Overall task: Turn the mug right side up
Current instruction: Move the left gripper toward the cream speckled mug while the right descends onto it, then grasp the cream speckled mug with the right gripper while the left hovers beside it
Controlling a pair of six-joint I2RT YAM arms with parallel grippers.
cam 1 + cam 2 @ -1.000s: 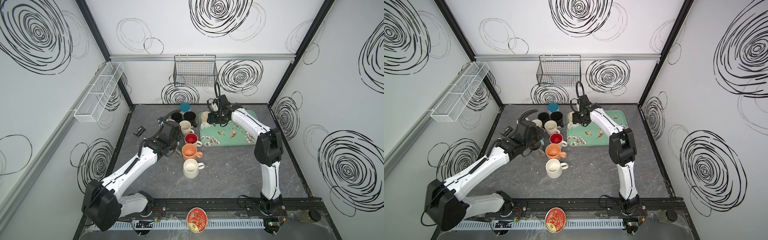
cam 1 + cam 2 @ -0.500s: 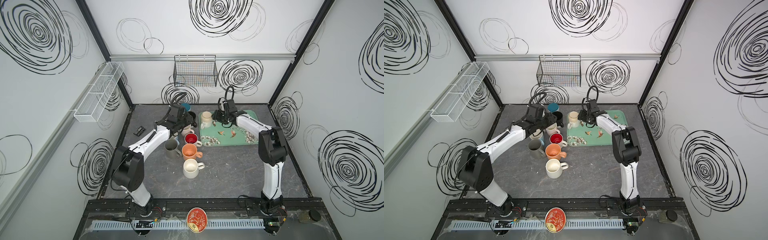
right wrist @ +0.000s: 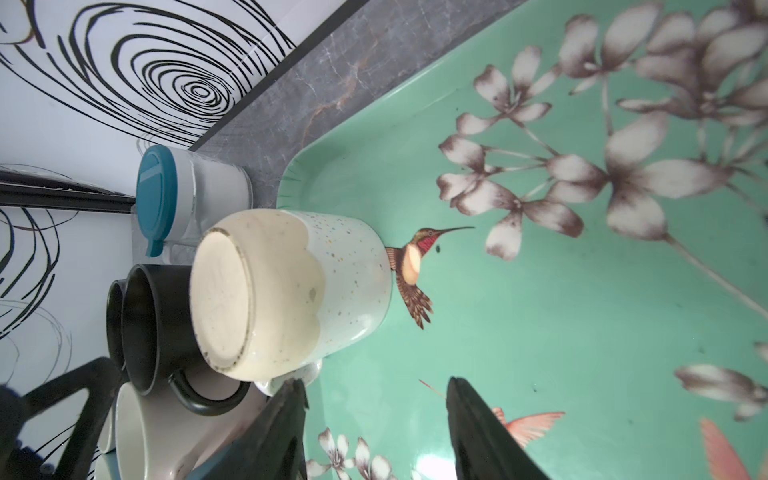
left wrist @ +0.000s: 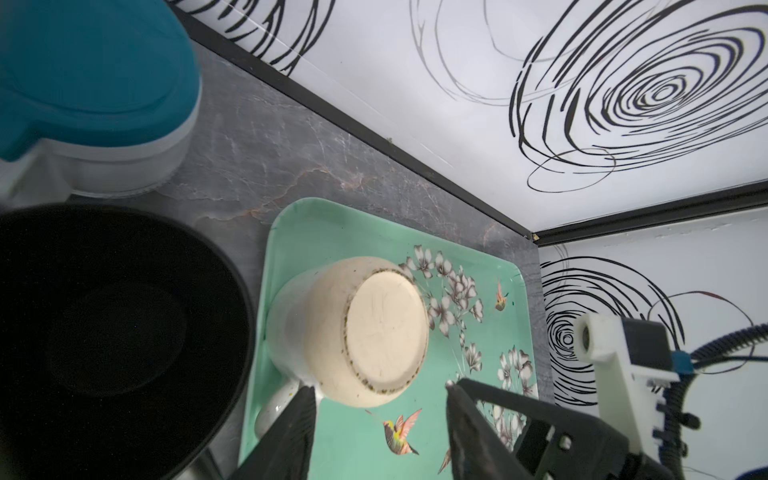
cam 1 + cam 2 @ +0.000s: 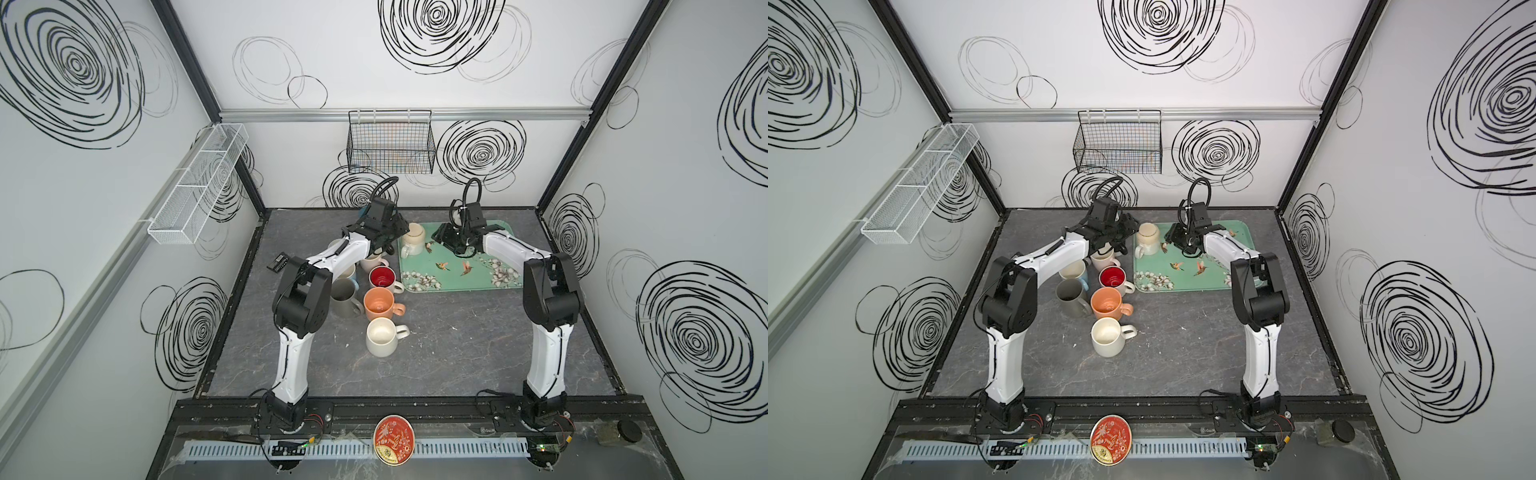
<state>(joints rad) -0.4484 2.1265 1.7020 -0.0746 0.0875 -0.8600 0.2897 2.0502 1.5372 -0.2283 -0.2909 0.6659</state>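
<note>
bright, even light is all around, shadows are soft, and the close teal lid (image 4: pixel 83 62) and black mug (image 4: pixel 116 324) look blurry.

White-shelled left arm (image 5: pixel 292 365) and right arm (image 5: pixel 545 365), black joints — looped black cables, black triangular jaws.

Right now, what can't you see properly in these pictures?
- Mug inside: it sits mouth-down on the tray, so no view shows it.
- Mug handle: in the left wrist view, mostly behind a finger of the left pincer.
- Black mug: cut off by that view's edge; in top views the left arm mostly covers it.
- Teal-lidded jar: blurred and cut off there.
</note>
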